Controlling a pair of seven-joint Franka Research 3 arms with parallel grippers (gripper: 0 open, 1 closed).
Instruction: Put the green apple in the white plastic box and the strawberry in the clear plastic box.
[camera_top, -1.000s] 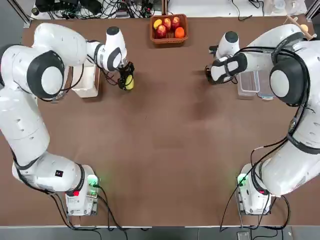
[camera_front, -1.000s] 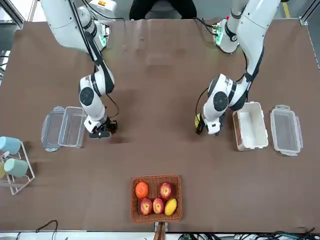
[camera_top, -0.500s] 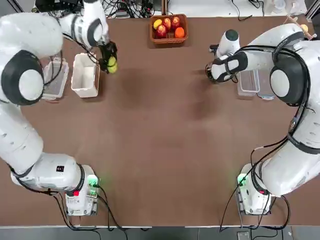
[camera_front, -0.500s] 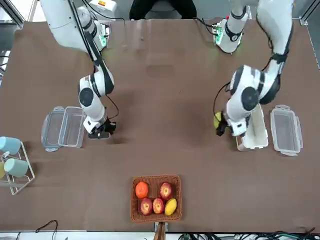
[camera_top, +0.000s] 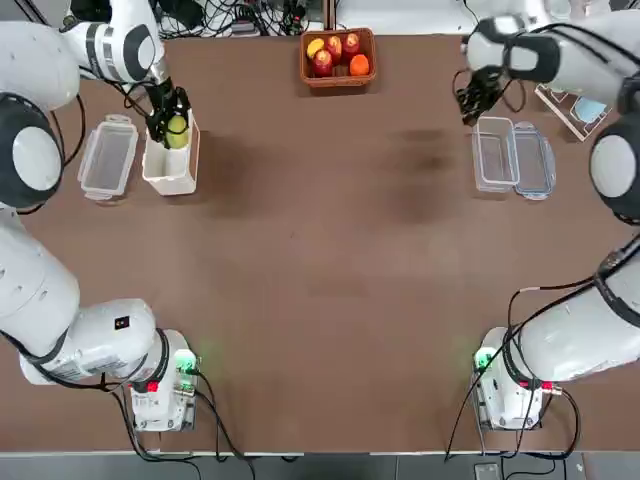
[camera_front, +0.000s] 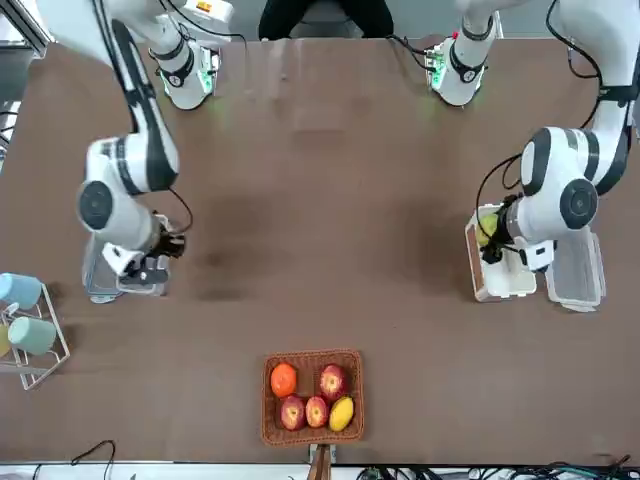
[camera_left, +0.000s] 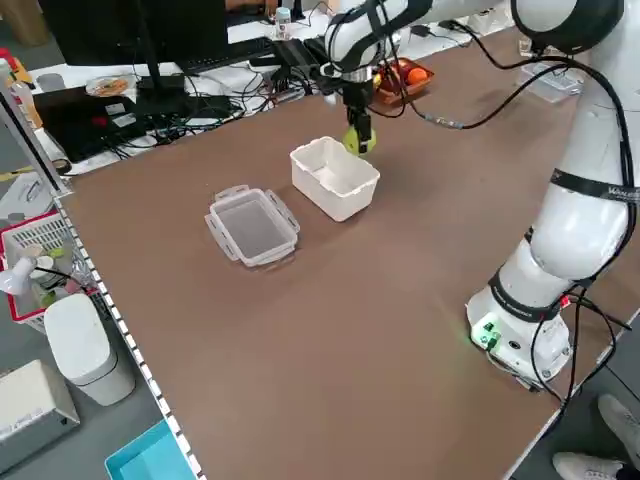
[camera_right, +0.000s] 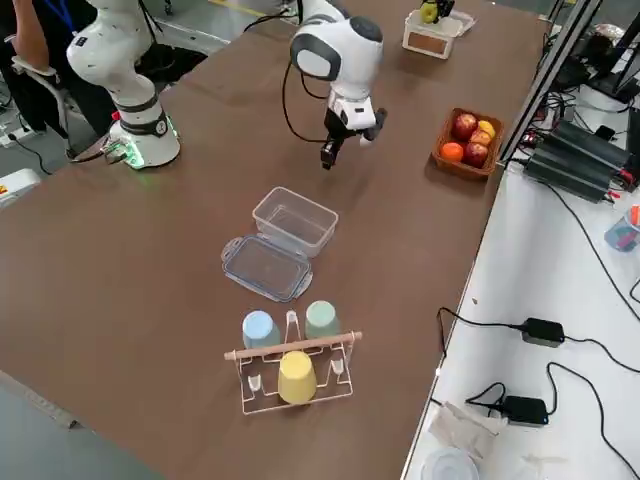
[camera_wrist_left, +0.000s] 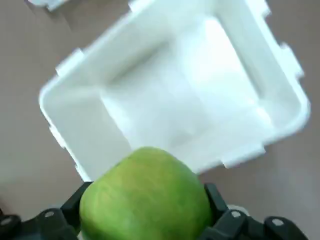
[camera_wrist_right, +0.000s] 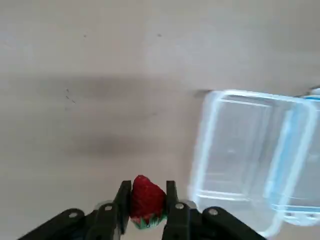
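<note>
The green apple (camera_top: 178, 128) hangs above the far end of the white plastic box (camera_top: 168, 180), with my left gripper (camera_top: 170, 122) shut on it. In the left wrist view the apple (camera_wrist_left: 145, 197) fills the jaws over the box's rim (camera_wrist_left: 280, 55). My right gripper (camera_top: 470, 100) is raised above the table beside the far corner of the clear plastic box (camera_top: 495, 155), which joins its bluish lid (camera_top: 533, 162). The right wrist view shows the strawberry (camera_wrist_right: 146, 199) pinched between the fingers, with the clear box (camera_wrist_right: 235, 155) off to one side and apart from it.
A wicker basket (camera_top: 338, 78) of red, yellow and orange fruit stands at the far middle edge. A lone clear lid (camera_top: 107, 158) lies beside the white box. A rack of cups (camera_right: 290, 365) sits past the clear box near the table's right edge.
My left arm has carried the apple from beside the white box up over its far end. My right gripper has shut on the strawberry and lifted it toward the right edge.
</note>
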